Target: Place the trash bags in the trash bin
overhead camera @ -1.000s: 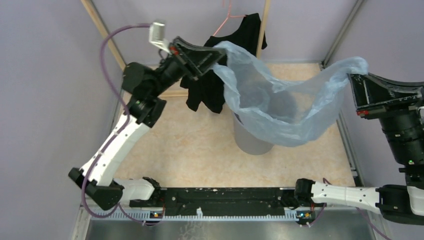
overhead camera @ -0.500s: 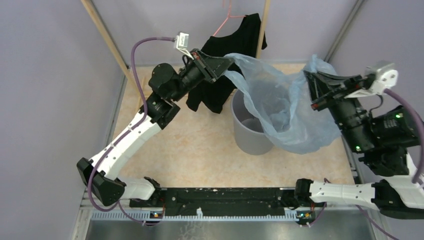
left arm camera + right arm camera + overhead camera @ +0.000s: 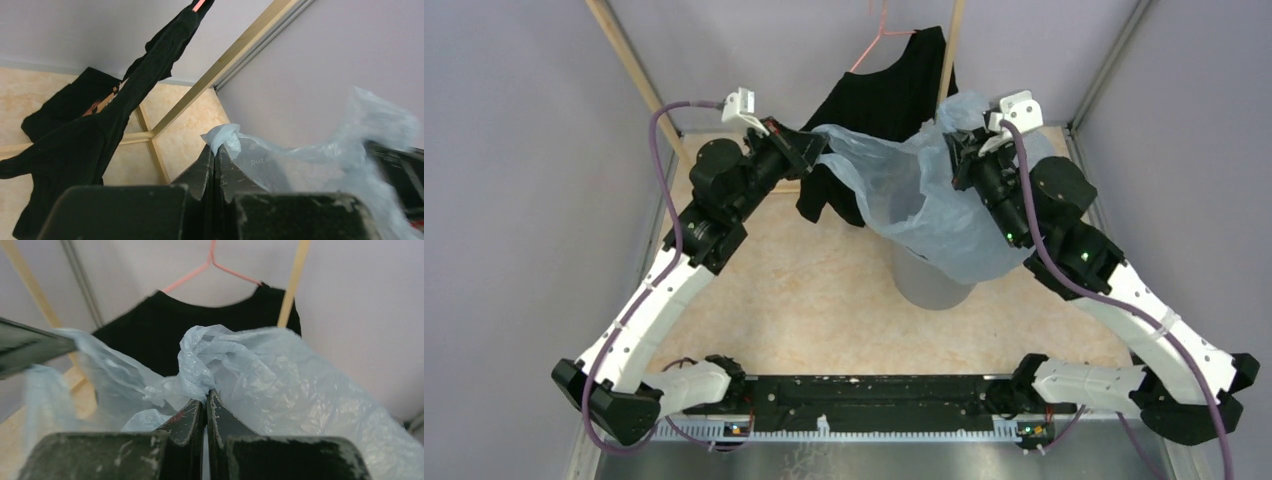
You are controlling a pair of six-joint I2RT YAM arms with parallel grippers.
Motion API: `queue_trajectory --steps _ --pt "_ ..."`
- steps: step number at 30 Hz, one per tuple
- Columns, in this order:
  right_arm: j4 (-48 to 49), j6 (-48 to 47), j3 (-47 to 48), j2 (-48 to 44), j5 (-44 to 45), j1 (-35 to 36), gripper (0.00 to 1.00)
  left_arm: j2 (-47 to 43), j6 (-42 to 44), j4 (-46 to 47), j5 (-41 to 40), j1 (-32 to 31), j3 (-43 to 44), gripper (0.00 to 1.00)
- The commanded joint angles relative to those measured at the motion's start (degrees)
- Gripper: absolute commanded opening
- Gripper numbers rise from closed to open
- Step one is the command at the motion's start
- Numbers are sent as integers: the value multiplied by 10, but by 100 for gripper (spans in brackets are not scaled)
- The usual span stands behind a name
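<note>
The pale blue trash bag [image 3: 924, 205] hangs in the air between my two grippers, draped over the top of the grey trash bin [image 3: 929, 285], which shows only below it. My left gripper [image 3: 822, 140] is shut on the bag's left edge; in the left wrist view the film [image 3: 280, 155] sticks out of the closed tips [image 3: 214, 149]. My right gripper [image 3: 952, 150] is shut on the bag's right edge; in the right wrist view bunched film [image 3: 200, 360] sits pinched at the tips [image 3: 205, 395]. The bin's mouth is hidden by the bag.
A black shirt [image 3: 874, 120] on a pink hanger [image 3: 879, 30] hangs at the back, just behind the bag and between the grippers. Wooden posts [image 3: 629, 65] and metal frame rails [image 3: 1114, 60] bound the cell. The floor [image 3: 804, 300] is beige.
Both grippers moved down, the right arm swinging far left. The bag, stretched wide a second ago, now hangs bunched and slack over the bin.
</note>
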Motion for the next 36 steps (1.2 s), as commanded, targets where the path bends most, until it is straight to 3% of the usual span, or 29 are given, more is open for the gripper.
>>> queue_trajectory --steps 1,4,7,11,15,17,25,31,36 --pt "-16 132 -35 -40 -77 -71 0 -19 47 4 13 3 -5 0" --pt "-51 142 -55 -48 -74 -71 4 -26 69 16 6 3 -12 0" --pt "-160 156 -10 -26 -77 -71 26 -36 92 36 -6 3 -28 0" --pt "-285 181 68 -38 -82 -71 65 -44 123 45 -7 3 -54 0" --pt "-351 201 103 -87 -69 -71 90 -50 114 76 8 10 -99 0" --pt "-372 209 101 -118 -56 -71 98 -48 98 88 40 24 -115 0" --pt "-414 235 9 -186 -38 -71 98 -59 95 80 62 37 -126 0" --pt "-319 236 -75 -147 -114 -71 78 -69 98 95 87 37 -133 0" --pt "-215 272 -177 -94 -65 -71 57 -80 102 127 116 38 -151 0"
